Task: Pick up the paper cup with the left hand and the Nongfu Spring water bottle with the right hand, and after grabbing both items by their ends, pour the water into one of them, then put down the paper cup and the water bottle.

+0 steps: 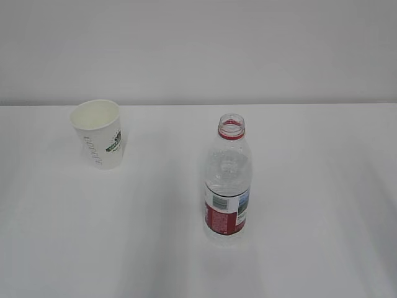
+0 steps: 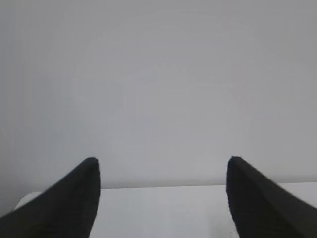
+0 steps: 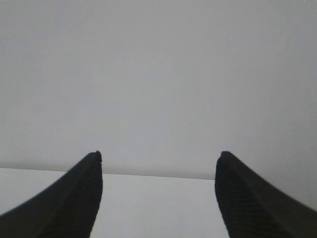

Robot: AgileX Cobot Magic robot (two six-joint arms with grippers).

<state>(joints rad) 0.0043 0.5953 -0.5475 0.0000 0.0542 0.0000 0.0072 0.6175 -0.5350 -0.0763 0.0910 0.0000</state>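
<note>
Small white tapered paper cup (image 1: 97,133), green logo, upright at upper left of frame. Clear ribbed uncapped plastic bottle (image 1: 227,180), red-and-white label, upright at centre, well apart. White table (image 1: 322,186) underneath. Left gripper (image 2: 163,166) and right gripper (image 3: 158,159): jaws spread, nothing grasped.

The left gripper (image 2: 163,166) and the right gripper (image 3: 159,158) each showed 2 dark fingers spread wide apart, nothing between them, pointing level ahead.
</note>
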